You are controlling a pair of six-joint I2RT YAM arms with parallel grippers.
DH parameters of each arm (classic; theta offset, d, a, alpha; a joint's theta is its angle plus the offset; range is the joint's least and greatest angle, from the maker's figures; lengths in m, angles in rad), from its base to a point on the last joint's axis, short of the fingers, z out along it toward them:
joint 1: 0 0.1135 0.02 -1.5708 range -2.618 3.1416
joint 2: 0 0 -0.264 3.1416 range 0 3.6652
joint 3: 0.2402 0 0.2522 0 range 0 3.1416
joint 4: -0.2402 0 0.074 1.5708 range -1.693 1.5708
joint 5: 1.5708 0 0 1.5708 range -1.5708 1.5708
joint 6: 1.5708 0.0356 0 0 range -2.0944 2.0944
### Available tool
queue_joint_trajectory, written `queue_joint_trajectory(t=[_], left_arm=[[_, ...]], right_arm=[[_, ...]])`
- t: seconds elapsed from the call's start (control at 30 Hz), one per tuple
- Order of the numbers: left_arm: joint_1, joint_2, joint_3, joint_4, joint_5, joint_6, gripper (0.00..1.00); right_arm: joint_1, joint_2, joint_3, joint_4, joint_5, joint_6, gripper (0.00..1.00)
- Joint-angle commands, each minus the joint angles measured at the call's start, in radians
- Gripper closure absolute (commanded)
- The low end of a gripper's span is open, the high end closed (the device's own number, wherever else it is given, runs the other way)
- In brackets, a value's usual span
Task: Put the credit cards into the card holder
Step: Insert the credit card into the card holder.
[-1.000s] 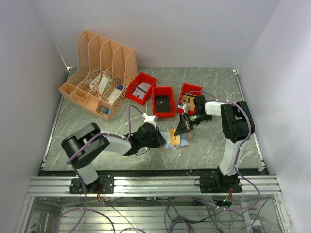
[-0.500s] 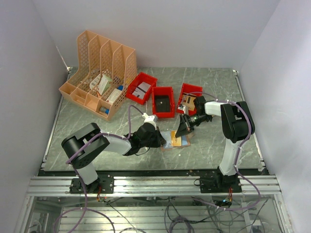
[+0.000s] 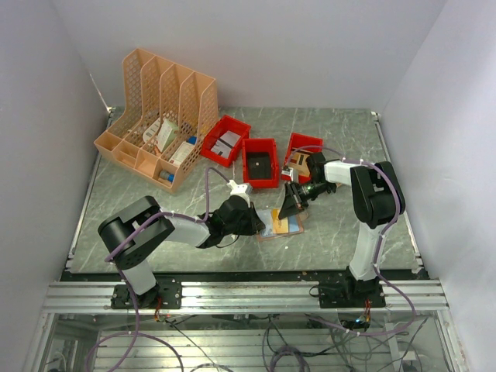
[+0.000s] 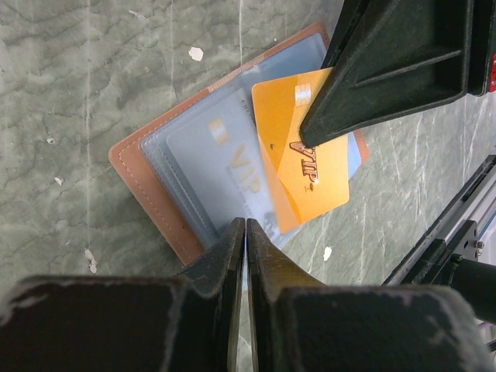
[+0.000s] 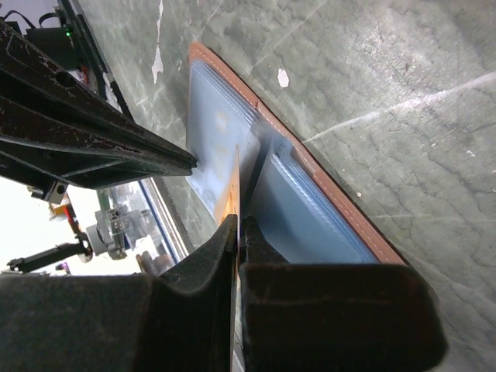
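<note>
The card holder (image 4: 147, 184) lies open on the table, a brown-pink cover with clear sleeves fanned out; it also shows in the overhead view (image 3: 271, 231). My left gripper (image 4: 246, 226) is shut on the edge of one clear sleeve at the holder's near side. An orange credit card (image 4: 298, 167) marked VIP rests slanted on the sleeves. My right gripper (image 5: 237, 222) is shut on the orange card's (image 5: 232, 182) edge, with the card lying slanted, face up, with one edge at a sleeve. A pale blue card (image 4: 221, 151) sits inside a sleeve.
Three red bins (image 3: 260, 163) stand in a row behind the holder. The orange lattice rack (image 3: 155, 116) is at the back left. The two grippers (image 3: 288, 205) meet closely over the holder, near the table's front edge.
The right gripper has edged slightly left toward the holder with the orange card. The left gripper and holder have stayed put.
</note>
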Motion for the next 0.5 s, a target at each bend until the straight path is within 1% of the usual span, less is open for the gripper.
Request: queue_joint_trajectory(t=[0.0,0.33,0.47], left_arm=[[-0.004,-0.016,0.009,-0.040,-0.024,0.027,0.83],[-0.004,-0.015,0.015,-0.046,-0.018,0.031,0.83],[-0.004,-0.013,0.016,-0.045,-0.019,0.031,0.83]], right_arm=[[0.007,0.017,0.017,0.023,0.054,-0.003,0.98],[0.009,0.017,0.016,0.030,0.086,0.003,0.87],[0.009,0.017,0.018,0.035,0.090,0.007,0.86]])
